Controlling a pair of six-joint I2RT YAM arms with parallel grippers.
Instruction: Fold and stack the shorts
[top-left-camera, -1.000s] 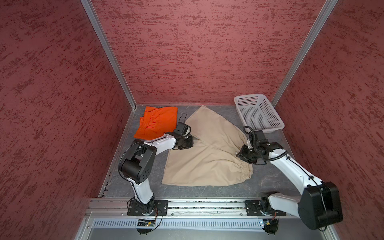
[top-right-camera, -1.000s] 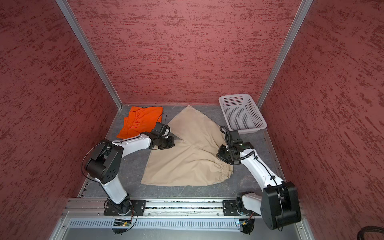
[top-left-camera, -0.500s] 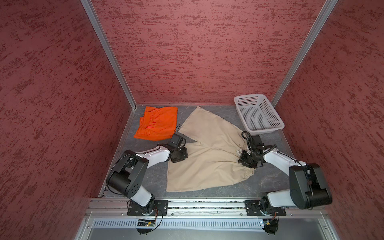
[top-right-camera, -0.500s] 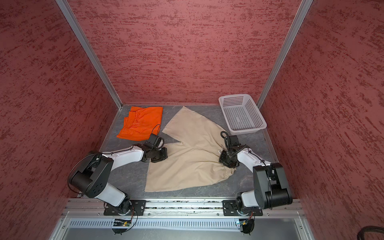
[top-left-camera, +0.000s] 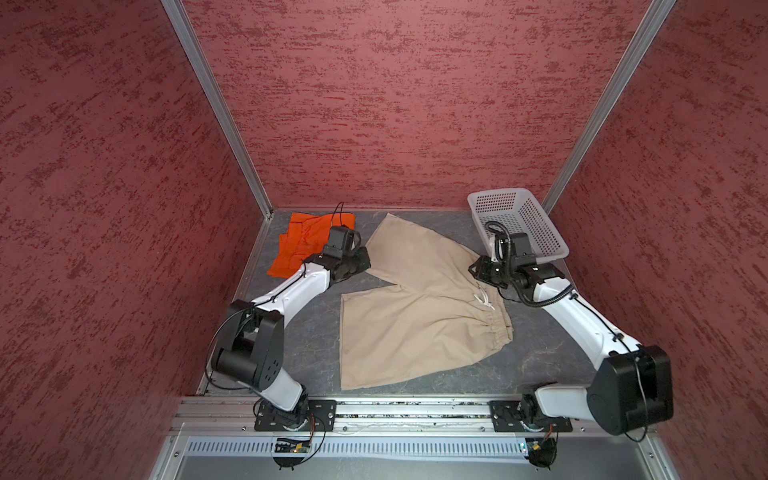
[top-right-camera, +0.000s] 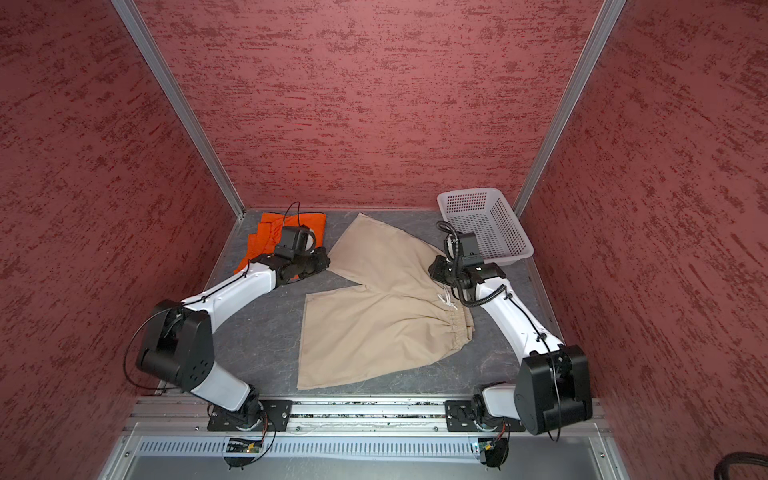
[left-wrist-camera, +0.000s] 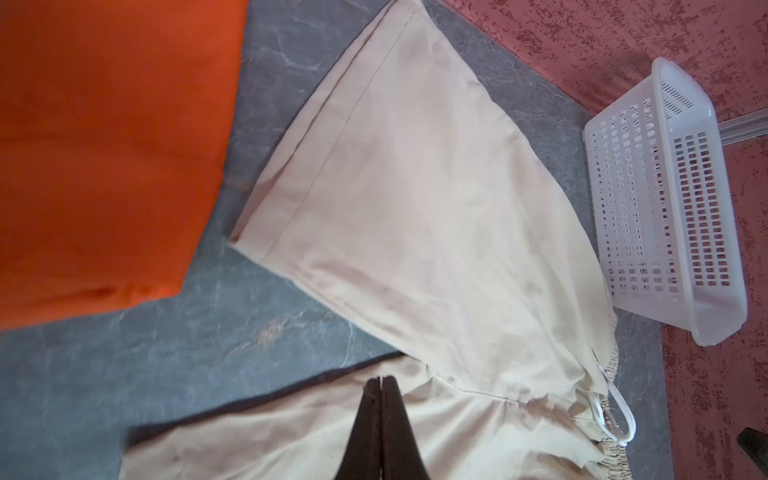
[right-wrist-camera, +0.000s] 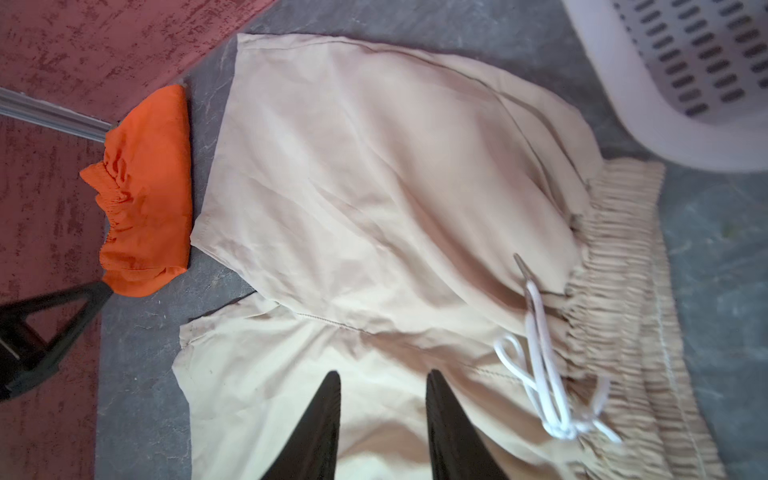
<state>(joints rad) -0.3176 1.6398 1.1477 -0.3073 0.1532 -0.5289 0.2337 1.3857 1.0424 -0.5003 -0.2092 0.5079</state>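
**Container.** A white perforated plastic basket (top-left-camera: 524, 224) (top-right-camera: 486, 226) stands in the far right corner of the grey marbled worktop (top-left-camera: 307, 332). In both top views its slotted floor and walls show bare throughout. Both garments lie outside it on the worktop. The beige cloth shorts with a gathered drawstring waist (top-left-camera: 415, 316) (top-right-camera: 374, 328) are spread flat in the middle, with the legs splayed leftward and the waistband to the right, its far end near the basket. The bright orange cloth shorts (top-left-camera: 301, 241) (top-right-camera: 266, 237) lie folded flat in the far left corner, just beside the far beige leg.

**Views compared.** The top views give the layout but hide both sets of fingertips under the gripper bodies.
- **Left wrist view:** The left gripper (left-wrist-camera: 380, 379) has its fingers (left-wrist-camera: 368, 428) pressed together with nothing between them. They are seen against the edge of the near beige leg, and contact with the cloth cannot be told. This view also shows the far leg's stitched hem.
- **Right wrist view:** The right gripper (right-wrist-camera: 382, 376) has its fingers (right-wrist-camera: 322, 419) parted and holds nothing. It is above beige cloth beside the knotted white drawstring (right-wrist-camera: 540, 345). This view alone shows the orange shorts' gathered elastic band.
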